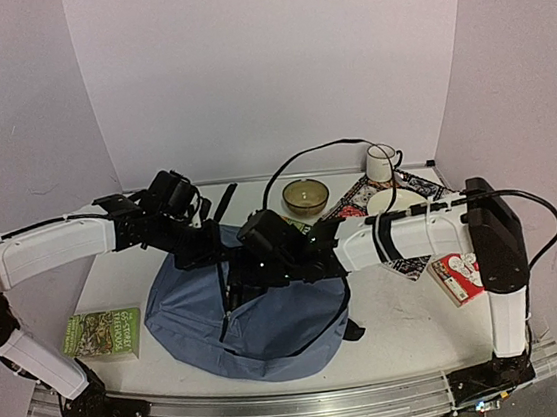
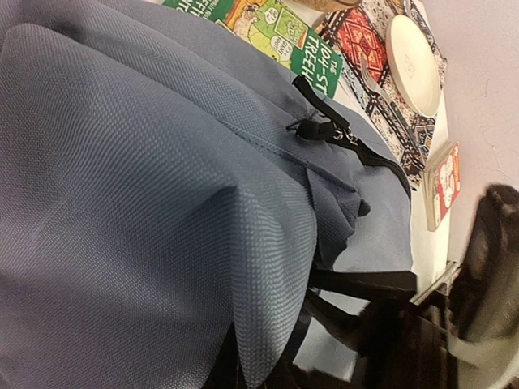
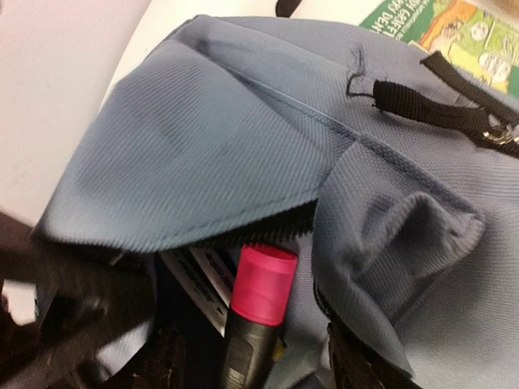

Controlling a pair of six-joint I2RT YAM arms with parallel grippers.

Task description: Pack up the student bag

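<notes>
We see student bag (image 1: 271, 320) mid-surface (image 1: 403, 325), mouth open. Left jaws together, pinching its fabric; right jaws apart over pink-capped marker (image 3: 261, 300) inside. Green book (image 1: 101, 331) reads "TREEHOUSE"; second green book (image 2: 280, 36) shows "TREEH".

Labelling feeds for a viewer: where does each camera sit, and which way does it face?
Top external: above, behind the bases, looking down on the table; both arms show.
Left wrist: against the student bag, facing across it toward the plate; fingers unseen.
Right wrist: over the bag's open zip, facing a pink-capped marker inside; blurred finger lower left.
All share the bag.
</notes>
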